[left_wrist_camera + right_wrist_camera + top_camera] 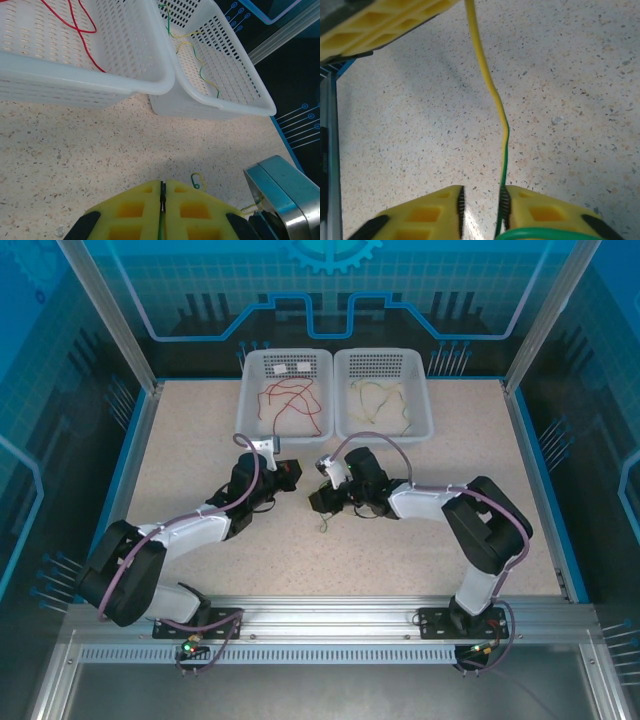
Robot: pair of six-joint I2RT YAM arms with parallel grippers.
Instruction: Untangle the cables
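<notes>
The left claw [161, 199] is closed, pinching a yellow-green cable [491, 90]. The cable stretches over the speckled surface [580, 90] into the right claw [481, 205], whose fingers stand slightly parted around it.

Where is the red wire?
In the top view, the red wire lies inside the left basket at the table's far edge, right beside the right basket holding yellow-green wires.
</notes>
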